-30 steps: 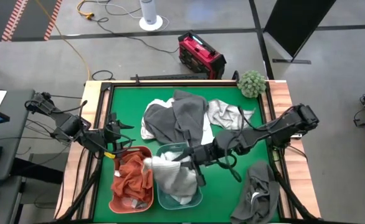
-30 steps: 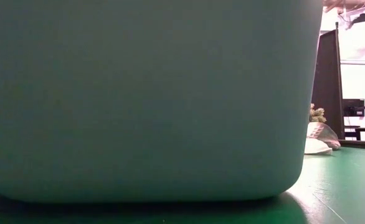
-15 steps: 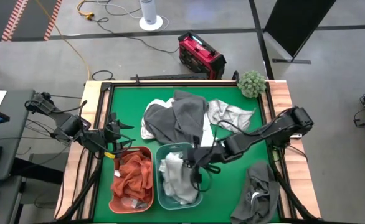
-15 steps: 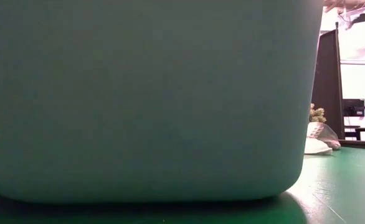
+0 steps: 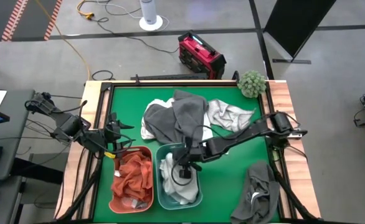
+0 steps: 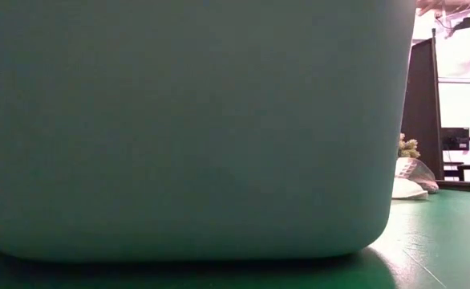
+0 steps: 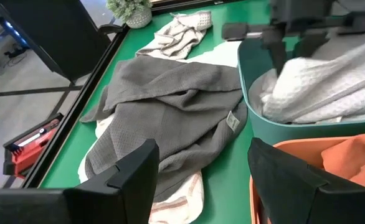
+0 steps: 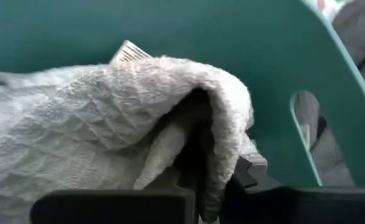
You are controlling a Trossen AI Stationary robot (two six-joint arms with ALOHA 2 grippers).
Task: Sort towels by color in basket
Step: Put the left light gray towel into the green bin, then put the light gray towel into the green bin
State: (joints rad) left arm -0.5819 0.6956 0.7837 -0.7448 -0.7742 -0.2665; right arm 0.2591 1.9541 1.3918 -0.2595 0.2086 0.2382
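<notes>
My right gripper [image 5: 184, 170] reaches from the table's right side down into the teal basket [image 5: 198, 198] and is opening to let go of a light grey waffle towel [image 8: 126, 118]. That towel lies bunched in the basket with other pale cloth [image 5: 173, 183]. The orange basket [image 5: 113, 198] beside it holds rust-orange towels [image 5: 132, 177]. A heap of dark grey towels [image 5: 179, 115] lies on the green table over a white one. A pale towel [image 5: 229, 114] lies farther right. My left gripper [image 5: 123, 135] waits open at the table's left edge, beside the orange basket. My right gripper is starting to release a fold of the light grey towel [image 8: 223, 149] between its two fingers [image 8: 248, 171]. The cloth drapes over the fingertips and hides the exact spot. The fingers slant down into the teal basket from the table's right. The rest of the towel rests slack in the basket.
A dark grey towel [image 5: 260, 193] lies crumpled at the table's near right corner. A potted green plant sits at the far right corner. The teal basket's wall [image 6: 187, 128] fills the low view. Bare green table [image 5: 223, 186] shows right of the baskets.
My right gripper has moved toward the table's left and near edge and down into the teal basket, and is now opening to release the light towel. The towel, which hung spread over the basket's rim toward the orange basket, has been drawn in and now lies bunched inside the teal basket.
</notes>
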